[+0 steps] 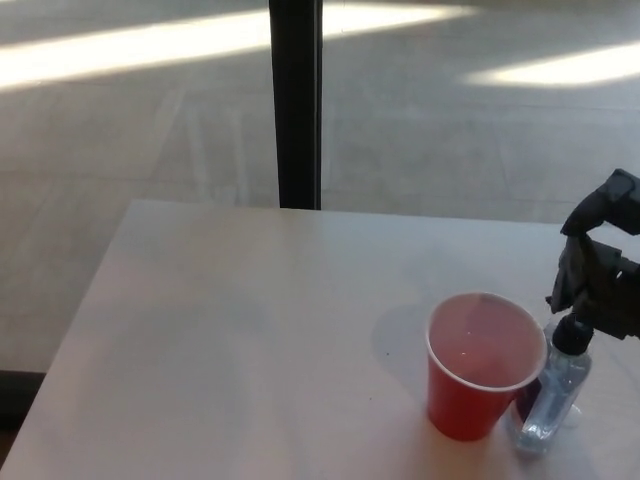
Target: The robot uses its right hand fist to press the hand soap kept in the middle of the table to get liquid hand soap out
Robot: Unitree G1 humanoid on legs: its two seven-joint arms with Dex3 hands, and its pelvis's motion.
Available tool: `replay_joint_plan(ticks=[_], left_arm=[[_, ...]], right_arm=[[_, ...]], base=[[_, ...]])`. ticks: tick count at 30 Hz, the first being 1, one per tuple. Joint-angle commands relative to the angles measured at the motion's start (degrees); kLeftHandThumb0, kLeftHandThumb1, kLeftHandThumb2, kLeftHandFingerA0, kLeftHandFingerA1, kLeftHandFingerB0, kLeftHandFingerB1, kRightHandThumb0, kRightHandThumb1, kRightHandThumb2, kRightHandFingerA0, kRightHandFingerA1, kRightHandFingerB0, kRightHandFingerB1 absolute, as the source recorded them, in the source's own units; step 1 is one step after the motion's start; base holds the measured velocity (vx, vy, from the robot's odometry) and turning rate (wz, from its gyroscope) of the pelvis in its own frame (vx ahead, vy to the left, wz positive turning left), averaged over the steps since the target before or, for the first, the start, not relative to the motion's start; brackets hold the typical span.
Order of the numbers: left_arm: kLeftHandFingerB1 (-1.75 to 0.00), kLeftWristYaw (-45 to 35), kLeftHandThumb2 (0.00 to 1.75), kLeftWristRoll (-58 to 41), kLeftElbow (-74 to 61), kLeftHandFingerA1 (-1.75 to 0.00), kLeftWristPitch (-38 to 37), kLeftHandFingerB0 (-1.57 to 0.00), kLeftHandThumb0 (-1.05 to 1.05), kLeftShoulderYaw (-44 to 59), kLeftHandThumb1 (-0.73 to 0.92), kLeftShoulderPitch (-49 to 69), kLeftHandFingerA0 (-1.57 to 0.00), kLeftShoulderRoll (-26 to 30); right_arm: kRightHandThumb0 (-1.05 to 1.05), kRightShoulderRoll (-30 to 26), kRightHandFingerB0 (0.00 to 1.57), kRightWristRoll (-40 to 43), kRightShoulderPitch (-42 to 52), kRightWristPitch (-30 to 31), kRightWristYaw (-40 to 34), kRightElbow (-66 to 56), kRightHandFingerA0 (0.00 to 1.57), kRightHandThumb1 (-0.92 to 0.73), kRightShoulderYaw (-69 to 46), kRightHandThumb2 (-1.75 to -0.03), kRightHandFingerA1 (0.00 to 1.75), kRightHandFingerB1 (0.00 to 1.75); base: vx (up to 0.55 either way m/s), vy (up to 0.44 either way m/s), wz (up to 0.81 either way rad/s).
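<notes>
One right hand (603,270) in view, fingers curled closed, sits directly above upright clear soap bottle (553,395) near table's (230,330) right edge, touching red cup (478,375); press axis vertical.

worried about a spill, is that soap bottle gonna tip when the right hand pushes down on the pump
Possibly. The soap bottle looks tall and narrow, so an off-centre press could tip it. Its clear body seems to be light plastic. The red cup stands close beside it and could get knocked. The right hand is above the pump.
</notes>
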Motion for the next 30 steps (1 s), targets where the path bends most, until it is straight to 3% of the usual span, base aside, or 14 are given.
replay_joint_plan(ticks=[1, 6, 10, 12, 13, 16, 17, 18, 21, 25, 26, 27, 28, 30], left_arm=[[-0.75, 0.6, 1.13, -0.5, 1.0, -0.87, -0.5, -0.49, -0.26, 0.5, 0.53, 1.1, -0.7, 0.9], [-0.75, 0.6, 1.13, -0.4, 1.0, -0.87, -0.3, -0.49, -0.26, 0.3, 0.55, 1.3, -0.7, 0.9], [-0.75, 0.7, 1.12, -0.2, 1.9, -0.86, -0.5, -0.5, -0.26, 0.2, 0.54, 0.9, -0.69, 1.1], [-0.75, 0.4, 1.13, -0.3, 0.8, -0.85, -0.4, -0.49, -0.27, 0.2, 0.55, 1.6, -0.67, 0.9], [-0.74, 0.2, 1.14, -0.6, 0.4, -0.84, -0.5, -0.47, -0.28, 0.4, 0.55, 1.8, -0.65, 0.8], [-0.74, 0.4, 1.14, -0.4, 1.0, -0.83, -0.7, -0.48, -0.27, 0.3, 0.55, 1.6, -0.65, 0.9], [-0.75, 0.4, 1.13, -0.4, 1.3, -0.86, -0.8, -0.49, -0.26, 0.3, 0.55, 1.5, -0.69, 0.9], [-0.75, 0.4, 1.13, -0.6, 1.7, -0.86, -0.9, -0.49, -0.26, 0.5, 0.55, 1.3, -0.69, 0.9], [-0.75, 0.6, 1.12, -0.2, 1.5, -0.87, -0.6, -0.5, -0.27, 0.1, 0.55, 1.4, -0.71, 1.0], [-0.74, 0.4, 1.14, -0.8, 0.4, -0.84, 0.1, -0.48, -0.25, 0.5, 0.55, 1.5, -0.65, 0.6], [-0.75, 0.4, 1.12, -0.3, 1.2, -0.84, -0.4, -0.5, -0.26, 0.1, 0.54, 1.3, -0.67, 0.9], [-0.75, 0.3, 1.12, -0.2, 1.7, -0.84, -0.7, -0.5, -0.26, 0.1, 0.54, 1.3, -0.67, 1.1], [-0.75, 0.3, 1.12, -0.1, 1.7, -0.84, -0.6, -0.5, -0.26, 0.0, 0.54, 1.3, -0.66, 1.2], [-0.75, 0.4, 1.13, 0.1, 1.5, -0.85, -0.7, -0.5, -0.25, -0.1, 0.54, 1.9, -0.68, 1.3]], right_arm=[[-0.21, -4.9, 0.71, 10.7, -12.0, 20.1, -5.3, -2.1, 0.98, -0.52, -8.4, -1.3, 1.75, 1.53], [-0.21, -8.6, 0.68, 18.1, -19.6, 23.3, -7.4, -2.0, 0.94, -0.62, -16.2, -1.19, 1.75, 1.43], [-0.2, -12.8, 0.65, 19.5, -23.9, 24.6, -8.7, 0.5, 0.97, -0.65, -21.8, -1.14, 1.75, 1.55], [-0.18, -14.6, 0.6, 20.1, -24.9, 25.4, -8.1, 2.0, 0.95, -0.7, -24.4, -1.14, 1.75, 1.6], [-0.15, -17.1, 0.46, 20.2, -25.6, 25.3, -8.2, 5.4, 0.87, -0.81, -28.1, -1.06, 1.75, 1.67], [-0.17, -18.9, 0.45, 20.6, -25.3, 25.4, -5.8, 7.4, 0.87, -0.8, -30.3, -1.06, 1.75, 1.68], [-0.26, -19.7, 0.62, 20.9, -24.4, 24.4, -5.5, 8.8, 0.94, -0.79, -32.9, -0.87, 1.75, 1.58], [-0.26, -20.9, 0.62, 21.2, -23.1, 23.1, -4.9, 10.9, 0.94, -0.79, -36.8, -0.87, 1.75, 1.58], [-0.16, -22.9, 0.7, 17.7, -19.1, 21.9, -6.3, 14.9, 0.95, -0.58, -42.2, -1.21, 1.75, 1.47], [-0.21, -24.7, 0.7, 9.9, -10.5, 16.5, -6.1, 22.0, 0.99, -0.67, -46.8, -1.08, 1.75, 1.49], [-0.21, -24.5, 0.81, 6.8, -5.9, 13.6, -6.4, 25.4, 1.03, -0.53, -48.0, -1.19, 1.75, 1.45], [-0.21, -24.2, 0.81, 5.8, -4.5, 12.4, -6.5, 26.7, 1.03, -0.53, -48.2, -1.19, 1.75, 1.45], [-0.27, -24.0, 0.91, 5.2, -2.8, 11.3, -6.9, 28.6, 1.29, -0.47, -48.8, -1.2, 1.45, 1.2], [-0.26, -21.9, 0.97, 3.2, 2.0, 5.8, -8.3, 34.8, 1.33, -0.4, -51.0, -1.25, 1.49, 1.22]], base=[[0.0, 0.0, 0.0], [0.0, 0.0, 0.0], [0.0, 0.0, 0.0], [0.0, 0.0, 0.0], [0.0, 0.0, 0.0], [0.0, 0.0, 0.0], [0.0, 0.0, 0.0], [0.0, 0.0, 0.0], [0.0, 0.0, 0.0], [0.0, 0.0, 0.0], [0.0, 0.0, 0.0], [-0.06, 0.0, 0.06], [0.0, 0.0, 0.0], [0.0, 0.0, 0.0]])
